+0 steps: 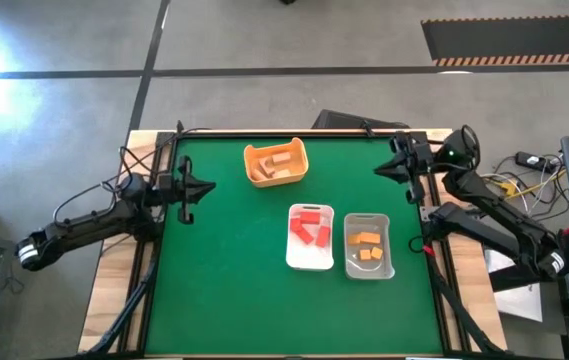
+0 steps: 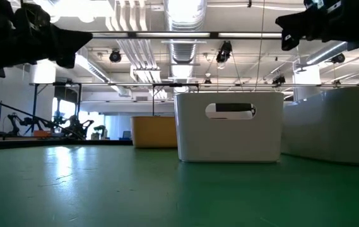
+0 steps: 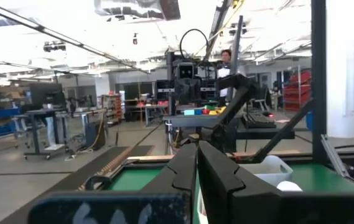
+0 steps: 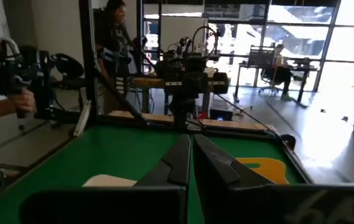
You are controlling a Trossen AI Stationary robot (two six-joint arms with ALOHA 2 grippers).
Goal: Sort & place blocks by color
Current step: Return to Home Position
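High view: squarish blocks (image 1: 310, 228) lie in trays (image 1: 291, 255); left gripper (image 1: 202, 188) and right gripper (image 1: 384, 166) hover at table (image 1: 224, 290) sides, fingers (image 3: 183, 177) together, empty.

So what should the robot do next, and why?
Probably just park: no block lies loose on the table. Red blocks sit in the white tray, orange blocks in the clear tray, tan blocks in the yellow tub. Left gripper and right gripper sit aside.
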